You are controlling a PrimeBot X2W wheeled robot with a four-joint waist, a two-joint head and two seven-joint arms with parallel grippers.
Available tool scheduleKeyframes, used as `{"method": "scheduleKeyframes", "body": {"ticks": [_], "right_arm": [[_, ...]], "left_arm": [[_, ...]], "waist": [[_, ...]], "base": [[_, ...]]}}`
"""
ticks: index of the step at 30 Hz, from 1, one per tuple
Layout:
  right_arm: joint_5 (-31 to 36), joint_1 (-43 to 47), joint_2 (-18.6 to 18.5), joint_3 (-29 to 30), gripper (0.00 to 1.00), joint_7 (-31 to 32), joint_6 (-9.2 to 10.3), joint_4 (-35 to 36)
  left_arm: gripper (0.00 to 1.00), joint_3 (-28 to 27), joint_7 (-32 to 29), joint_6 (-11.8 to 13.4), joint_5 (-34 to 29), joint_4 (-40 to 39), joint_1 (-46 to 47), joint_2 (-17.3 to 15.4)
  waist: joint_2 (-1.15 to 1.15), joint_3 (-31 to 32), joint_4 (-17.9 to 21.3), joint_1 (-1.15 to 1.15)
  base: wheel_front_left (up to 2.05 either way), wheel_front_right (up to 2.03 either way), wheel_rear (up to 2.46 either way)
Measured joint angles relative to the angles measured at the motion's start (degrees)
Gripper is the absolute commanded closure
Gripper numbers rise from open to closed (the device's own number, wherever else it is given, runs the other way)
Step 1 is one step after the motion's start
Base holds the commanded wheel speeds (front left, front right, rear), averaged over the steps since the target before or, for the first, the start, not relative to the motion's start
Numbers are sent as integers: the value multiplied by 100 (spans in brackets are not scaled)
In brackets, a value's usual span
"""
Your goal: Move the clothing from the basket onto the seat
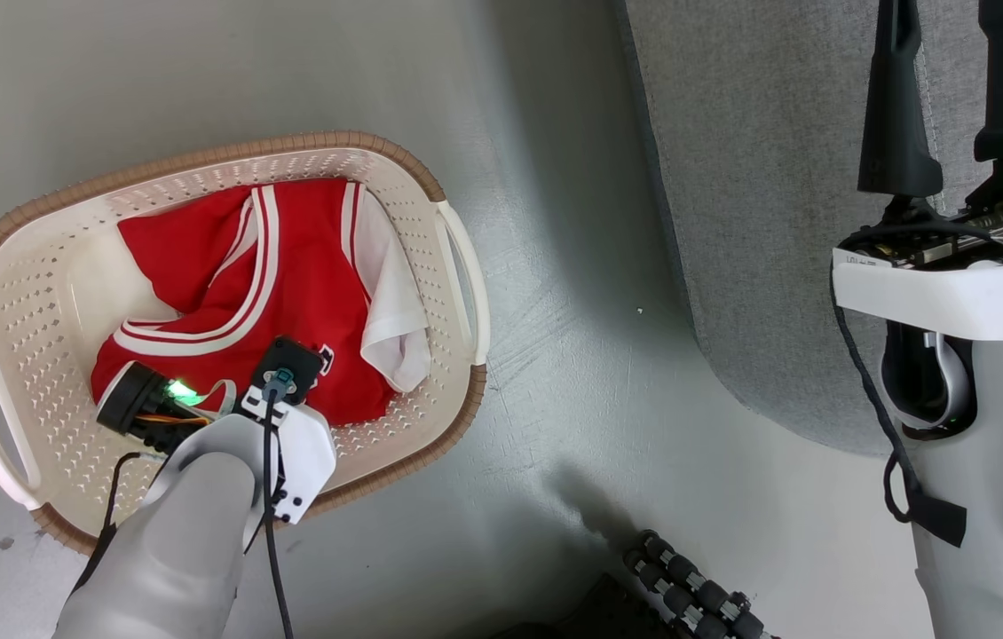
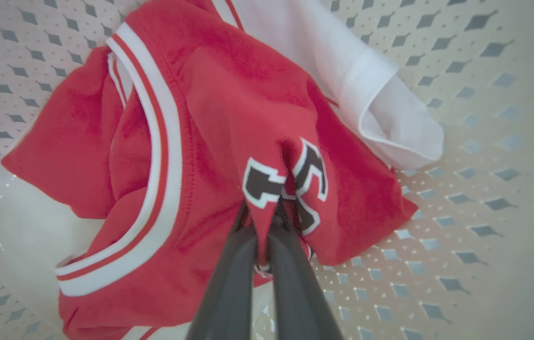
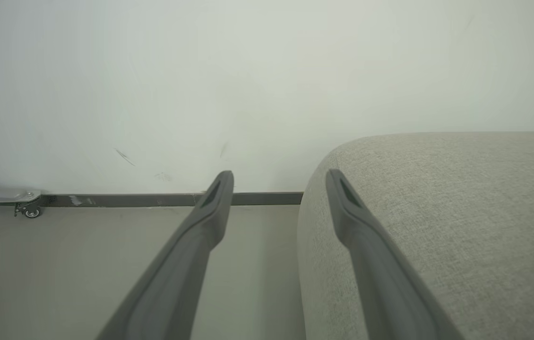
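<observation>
Left tool point(image 2: 263, 212) is clenched on a pinch of the jersey point(image 2: 229, 118), its dark fingers nearly together with a red fold and the black-white lettering squeezed between them. The jersey lies crumpled inside the basket point(image 1: 463, 266). The basket sits on the floor point(image 1: 599, 355), its long axis running left to right across the head view. The jersey's striped trim curves from upper right to lower left. Right tool point(image 3: 279, 177) is released, fingers well apart, holding nothing, near the seat point(image 3: 437, 212). The lettering is creased and unreadable. I cannot tell which garment the white fold point(image 2: 390, 108) beside it belongs to.
</observation>
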State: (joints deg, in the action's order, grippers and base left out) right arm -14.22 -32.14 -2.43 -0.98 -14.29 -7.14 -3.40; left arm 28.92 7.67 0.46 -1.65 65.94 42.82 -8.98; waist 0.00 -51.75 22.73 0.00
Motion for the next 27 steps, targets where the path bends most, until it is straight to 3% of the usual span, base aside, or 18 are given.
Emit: {"method": "scheduleKeyframes", "body": {"ticks": [27], "right_arm": [[-23, -104, -1, 80, 0, -2, 0, -137]], "left_arm": [[100, -86, 604, 4, 168, -376, 96, 73]], "waist": [[0, 445, -317, 0]], "base": [[0, 0, 0]]}}
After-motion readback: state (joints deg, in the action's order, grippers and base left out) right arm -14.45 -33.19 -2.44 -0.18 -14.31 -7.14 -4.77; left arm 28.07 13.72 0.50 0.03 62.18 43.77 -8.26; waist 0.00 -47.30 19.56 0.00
